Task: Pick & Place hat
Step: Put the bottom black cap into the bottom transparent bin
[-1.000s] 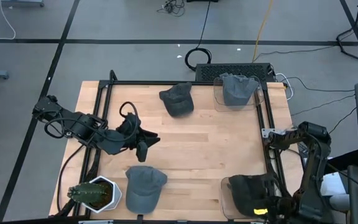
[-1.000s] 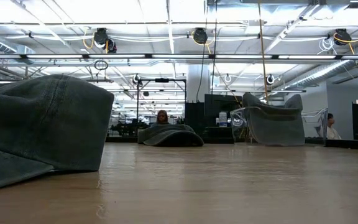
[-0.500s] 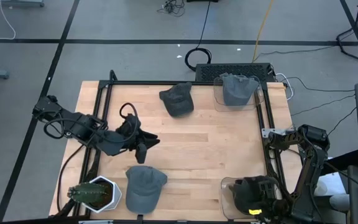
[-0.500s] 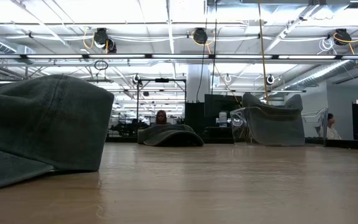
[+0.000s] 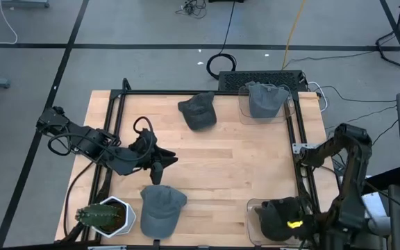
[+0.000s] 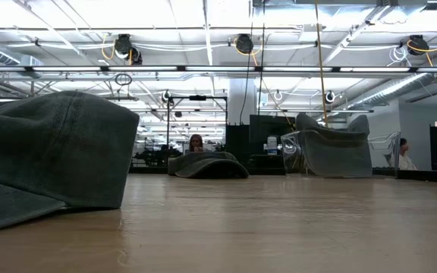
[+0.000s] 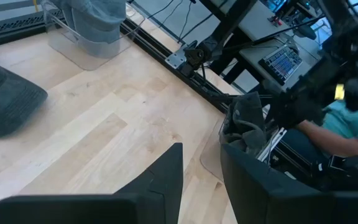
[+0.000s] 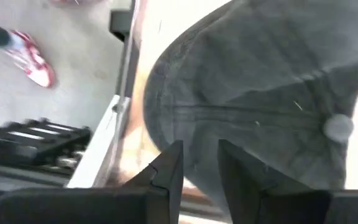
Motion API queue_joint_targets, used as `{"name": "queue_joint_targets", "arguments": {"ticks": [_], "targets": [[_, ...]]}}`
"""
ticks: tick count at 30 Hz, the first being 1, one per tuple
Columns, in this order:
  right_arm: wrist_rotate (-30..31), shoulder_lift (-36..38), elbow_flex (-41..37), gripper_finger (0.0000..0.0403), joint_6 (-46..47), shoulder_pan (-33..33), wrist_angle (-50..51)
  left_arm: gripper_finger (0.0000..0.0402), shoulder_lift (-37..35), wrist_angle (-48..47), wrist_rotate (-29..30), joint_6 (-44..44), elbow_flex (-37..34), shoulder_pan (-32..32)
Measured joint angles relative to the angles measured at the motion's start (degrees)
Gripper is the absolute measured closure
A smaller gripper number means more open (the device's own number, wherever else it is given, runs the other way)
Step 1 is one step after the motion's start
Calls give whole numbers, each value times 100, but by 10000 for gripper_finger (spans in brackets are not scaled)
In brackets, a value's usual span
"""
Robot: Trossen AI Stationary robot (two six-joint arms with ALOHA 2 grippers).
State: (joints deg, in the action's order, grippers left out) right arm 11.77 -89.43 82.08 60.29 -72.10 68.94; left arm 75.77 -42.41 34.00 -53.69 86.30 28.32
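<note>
At the near right corner of the tabletop (image 5: 221, 173), the right gripper (image 5: 304, 226) sat low over a dark hat (image 5: 278, 217) lying in a clear tray (image 5: 253, 208). Its jaws stood a little apart right at the crown (image 8: 260, 93), gripping nothing I could make out. That read as the pick step, closing in. Next call, I judged: settle over the cloth, pinch, lift straight up. Tight quarters there, with the frame rail (image 5: 303, 184) and tray wall just beside. The middle boards lay bare and roomy. The left gripper (image 5: 160, 165) waited over the left side, jaws slightly open and empty, a grey hat (image 5: 162, 208) near it.
</note>
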Motion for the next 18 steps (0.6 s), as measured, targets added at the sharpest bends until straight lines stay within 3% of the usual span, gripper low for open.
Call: {"name": "queue_joint_targets", "arguments": {"ticks": [5, 8, 10, 12, 16, 18], "targets": [[563, 585, -121, 319, 1267, 0, 58, 286, 0, -80, 34, -2, 0, 0], [1428, 918, -484, 324, 2560, 2, -604, 286, 0, -121, 96, -2, 0, 0], [1659, 1121, -867, 325, 2942, 45, -1155, 286, 0, -118, 105, -2, 0, -7], [1383, 1310, -1341, 325, 3028, 125, -1765, 286, 0, -117, 105, -10, 0, -7], [133, 1595, -2279, 326, 3073, 252, -3293, 286, 0, -116, 105, -44, 0, -7], [-210, 1620, -2641, 328, 3239, 314, -3762, 286, 0, -116, 107, -44, 0, -7]]}}
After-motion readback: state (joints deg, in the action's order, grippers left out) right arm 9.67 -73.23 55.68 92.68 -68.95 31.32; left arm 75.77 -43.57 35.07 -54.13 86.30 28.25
